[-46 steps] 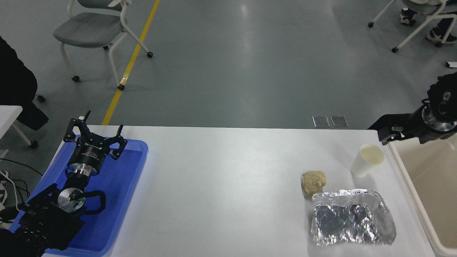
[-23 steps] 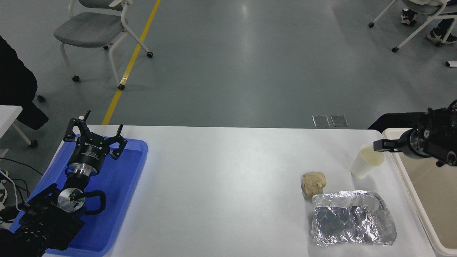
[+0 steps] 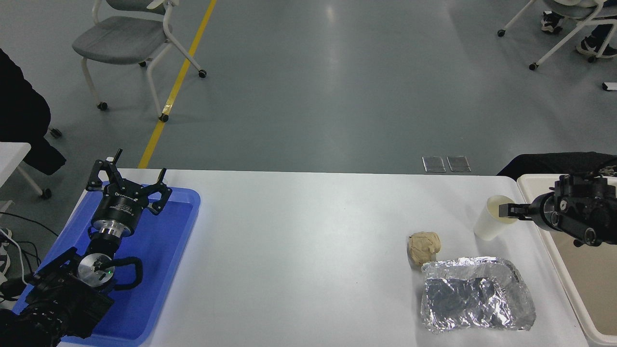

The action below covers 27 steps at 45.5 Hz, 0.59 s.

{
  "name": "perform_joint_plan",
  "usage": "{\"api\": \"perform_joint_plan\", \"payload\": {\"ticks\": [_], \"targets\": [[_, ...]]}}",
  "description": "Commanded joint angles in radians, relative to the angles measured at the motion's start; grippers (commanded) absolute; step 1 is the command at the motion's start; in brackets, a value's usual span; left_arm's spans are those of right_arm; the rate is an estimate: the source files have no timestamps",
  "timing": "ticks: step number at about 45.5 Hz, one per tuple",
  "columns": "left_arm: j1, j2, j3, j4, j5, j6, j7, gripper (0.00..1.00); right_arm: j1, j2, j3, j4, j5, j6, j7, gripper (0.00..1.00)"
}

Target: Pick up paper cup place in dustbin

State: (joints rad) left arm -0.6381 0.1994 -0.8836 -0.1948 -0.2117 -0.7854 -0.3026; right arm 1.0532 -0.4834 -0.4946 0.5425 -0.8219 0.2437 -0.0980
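The white paper cup [image 3: 488, 226] stands upright on the white table, just left of the dustbin's far corner. The dustbin [image 3: 530, 182], cream-white with a beige inside, is cut off by the right edge. My right gripper [image 3: 506, 210] comes in from the right over the dustbin's rim, and its black tip reaches the right side of the cup's mouth. I cannot tell whether it is open or shut. My left gripper [image 3: 127, 180] is parked open and empty over the blue tray [image 3: 159, 250] at the lower left.
A crumpled tan paper ball [image 3: 423, 245] lies in front and left of the cup. A crinkled silver foil tray [image 3: 475, 294] sits in front of it. Chairs stand on the grey floor beyond the table. A dark-clothed person is at the left edge.
My right arm has come down and moved left, from above the dustbin's far corner to the cup's rim. The cup and the left arm have not moved.
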Motion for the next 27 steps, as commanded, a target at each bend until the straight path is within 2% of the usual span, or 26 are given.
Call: {"api": "perform_joint_plan", "payload": {"ticks": [1,19,27], "targets": [[0.000,0.000,0.000,0.000,0.000,0.000,-0.001,1.00,-0.021,0.014,0.027,-0.004,0.006,-0.015,0.000,0.01],[0.000,0.000,0.000,-0.003,0.000,0.000,0.000,1.00,0.021,0.017,0.040,0.017,0.007,-0.001,0.012,0.00],[0.000,0.000,0.000,0.000,0.000,0.000,0.000,1.00,0.137,-0.020,0.027,0.080,0.004,0.089,0.014,0.00]]}}
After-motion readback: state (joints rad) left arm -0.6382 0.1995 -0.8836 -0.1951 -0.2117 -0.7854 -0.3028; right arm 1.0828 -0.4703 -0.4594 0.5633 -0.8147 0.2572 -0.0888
